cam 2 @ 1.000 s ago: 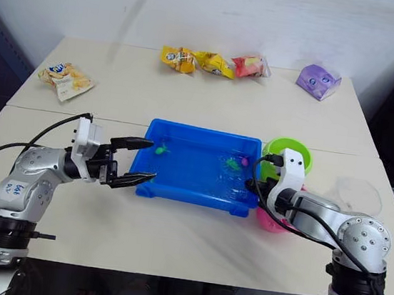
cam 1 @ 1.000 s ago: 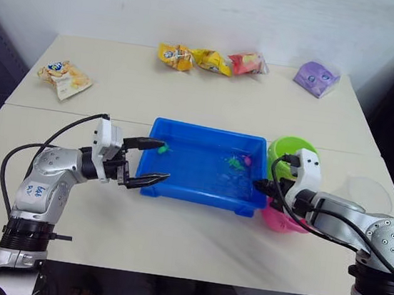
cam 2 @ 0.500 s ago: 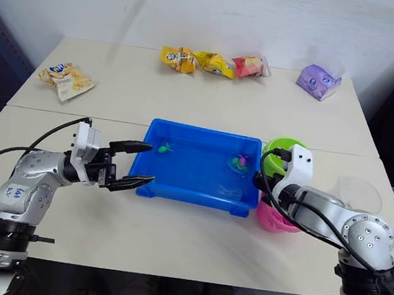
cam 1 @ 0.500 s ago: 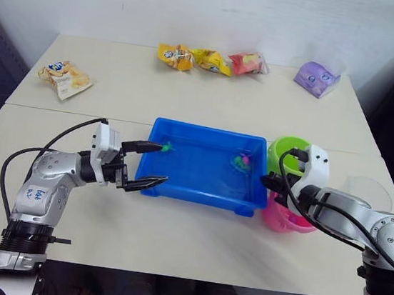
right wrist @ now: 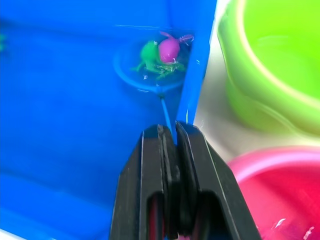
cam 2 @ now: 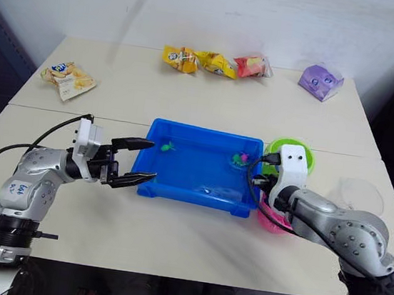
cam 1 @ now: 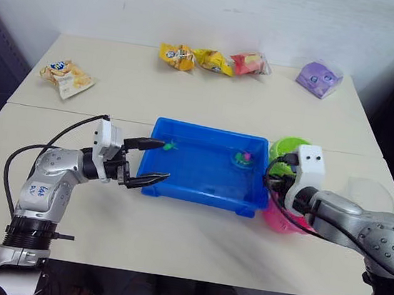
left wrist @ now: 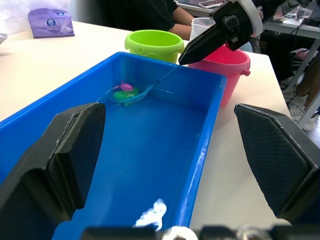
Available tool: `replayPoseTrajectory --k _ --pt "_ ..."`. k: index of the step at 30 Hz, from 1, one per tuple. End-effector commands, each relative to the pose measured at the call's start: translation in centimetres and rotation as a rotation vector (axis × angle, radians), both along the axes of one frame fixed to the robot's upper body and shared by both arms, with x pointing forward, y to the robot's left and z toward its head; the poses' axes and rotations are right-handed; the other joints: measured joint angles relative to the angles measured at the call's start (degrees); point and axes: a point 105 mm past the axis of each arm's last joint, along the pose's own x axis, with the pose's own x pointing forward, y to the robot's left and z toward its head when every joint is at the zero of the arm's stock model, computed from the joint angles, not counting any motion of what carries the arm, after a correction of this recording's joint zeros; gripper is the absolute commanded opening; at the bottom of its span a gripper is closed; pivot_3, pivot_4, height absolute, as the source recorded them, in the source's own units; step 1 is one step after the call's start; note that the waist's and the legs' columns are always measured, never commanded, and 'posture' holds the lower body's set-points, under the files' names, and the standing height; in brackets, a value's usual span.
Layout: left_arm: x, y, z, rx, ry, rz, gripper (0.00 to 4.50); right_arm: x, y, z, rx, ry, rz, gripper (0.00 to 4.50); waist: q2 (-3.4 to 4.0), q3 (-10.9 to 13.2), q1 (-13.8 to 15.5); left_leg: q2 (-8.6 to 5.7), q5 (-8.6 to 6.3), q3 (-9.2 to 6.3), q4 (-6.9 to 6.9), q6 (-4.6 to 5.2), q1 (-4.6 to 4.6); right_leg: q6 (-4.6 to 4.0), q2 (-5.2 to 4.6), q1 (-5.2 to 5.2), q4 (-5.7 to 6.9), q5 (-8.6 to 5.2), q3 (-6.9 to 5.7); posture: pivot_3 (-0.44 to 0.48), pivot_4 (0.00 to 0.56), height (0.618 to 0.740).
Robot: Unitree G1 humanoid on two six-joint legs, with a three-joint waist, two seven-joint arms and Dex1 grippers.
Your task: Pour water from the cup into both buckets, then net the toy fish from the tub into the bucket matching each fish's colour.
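The blue tub (cam 1: 198,199) sits mid-table. At its right end stand the lime green bucket (cam 1: 292,148) and, nearer me, the pink bucket (cam 1: 280,220). My right gripper (cam 1: 271,179) is shut on the net's thin handle above the tub's right rim. The net (right wrist: 153,67) lies low in the tub's far right corner, with a pink fish (right wrist: 169,48) and a green fish (right wrist: 149,53) in it. Another green fish (cam 1: 171,145) lies near the tub's far left corner. My left gripper (cam 1: 165,161) hangs open at the tub's left end, holding nothing. The clear cup (cam 1: 369,194) stands right of the buckets.
Snack packets lie along the far edge: two yellow (cam 1: 176,56) (cam 1: 211,61), a red (cam 1: 247,62) and a purple (cam 1: 318,77). Another packet (cam 1: 65,77) lies far left. The near strip of the table in front of the tub is bare.
My right arm has drawn back to the right toward the buckets, and the net with its fish has slid toward the tub's far right corner. The left gripper has stayed put.
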Motion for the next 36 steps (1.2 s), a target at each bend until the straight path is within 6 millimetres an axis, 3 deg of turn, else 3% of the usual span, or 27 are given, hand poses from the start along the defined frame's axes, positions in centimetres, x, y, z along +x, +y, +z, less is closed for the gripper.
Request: replayPoseTrajectory --k 1,12,17,24,30,36 --pt "-0.3 -0.2 0.6 0.004 -0.032 -0.016 4.44 0.0 0.0 0.9 -0.081 -0.110 0.045 0.00 0.00 0.0 0.0 0.00 0.00 0.00 0.00 0.00 0.00 0.01 0.00 0.00 0.00 0.00 0.00 0.000 0.150 0.740" --pt "-1.3 1.0 0.3 0.061 -0.006 -0.023 4.44 -1.6 -0.1 0.7 -0.206 -0.218 0.173 0.00 0.00 0.0 0.0 0.00 0.00 0.00 0.00 0.00 0.02 0.02 -0.01 0.02 -0.01 0.01 0.00 0.000 0.150 0.740" --pt "-1.4 2.0 0.8 0.068 -0.004 -0.016 4.44 -3.0 1.5 1.2 -0.286 -0.282 0.361 0.00 0.00 0.0 0.0 0.00 0.00 0.00 0.00 -0.01 0.05 0.02 0.00 0.02 0.00 0.01 0.01 0.000 0.150 0.740" --pt "-1.3 2.0 1.9 0.031 -0.033 -0.006 4.44 -3.7 1.1 2.7 -0.268 -0.419 0.431 0.00 0.00 0.0 0.0 -0.02 0.00 -0.02 0.00 -0.02 0.06 0.02 0.00 0.03 -0.01 0.01 0.00 0.000 0.150 0.740" --pt "-2.2 1.2 1.9 0.060 -0.030 -0.071 4.44 -5.2 0.8 3.4 -0.185 -0.451 0.497 0.00 0.00 0.0 0.0 -0.02 0.00 -0.01 0.01 -0.02 0.09 0.02 0.00 0.06 0.01 0.01 0.00 0.000 0.150 0.740" --pt "-2.9 -1.4 3.8 0.065 -0.083 -0.198 4.44 -6.6 -0.9 4.3 -0.144 -0.496 0.481 0.00 0.00 0.0 0.3 -0.03 0.00 0.00 0.06 -0.03 0.14 0.02 0.00 0.12 0.07 0.01 0.01 0.000 0.150 0.740"
